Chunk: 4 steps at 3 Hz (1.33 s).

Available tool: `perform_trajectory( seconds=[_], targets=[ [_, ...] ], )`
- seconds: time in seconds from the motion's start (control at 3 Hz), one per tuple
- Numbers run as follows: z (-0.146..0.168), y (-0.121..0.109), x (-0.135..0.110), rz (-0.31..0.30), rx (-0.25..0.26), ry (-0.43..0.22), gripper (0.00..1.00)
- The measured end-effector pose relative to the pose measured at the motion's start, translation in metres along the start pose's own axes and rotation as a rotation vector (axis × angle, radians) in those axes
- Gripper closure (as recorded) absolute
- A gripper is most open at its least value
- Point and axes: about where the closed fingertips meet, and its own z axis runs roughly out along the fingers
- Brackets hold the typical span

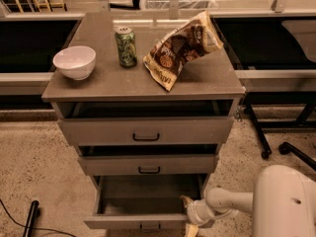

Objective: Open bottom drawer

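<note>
The bottom drawer (123, 223) of the grey-taupe cabinet is pulled well out, and its empty inside shows. Its small black handle (149, 227) sits at the lower edge of the view. My gripper (189, 215) is at the right end of the drawer's front panel. One finger (186, 201) is inside the drawer and the other is outside the front, so the open jaws straddle the panel. My white arm reaches in from the right.
The middle drawer (148, 165) and top drawer (145, 130) stand slightly ajar above. On the cabinet top are a white bowl (74, 61), a green can (126, 46) and a chip bag (181, 48). A chair base (284, 148) is at the right and a black rod (30, 217) lies on the floor at the left.
</note>
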Motion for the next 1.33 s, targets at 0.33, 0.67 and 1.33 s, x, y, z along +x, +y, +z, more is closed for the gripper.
perform_trajectory(
  seconds=[0.33,0.67,1.33],
  targets=[
    [-0.003,0.026,-0.009,0.001,-0.069,-0.127,0.0],
    [-0.006,0.051,-0.011,-0.007,-0.143,-0.186,0.19],
    [-0.018,0.072,-0.022,-0.062,-0.186,-0.2,0.69]
  ],
)
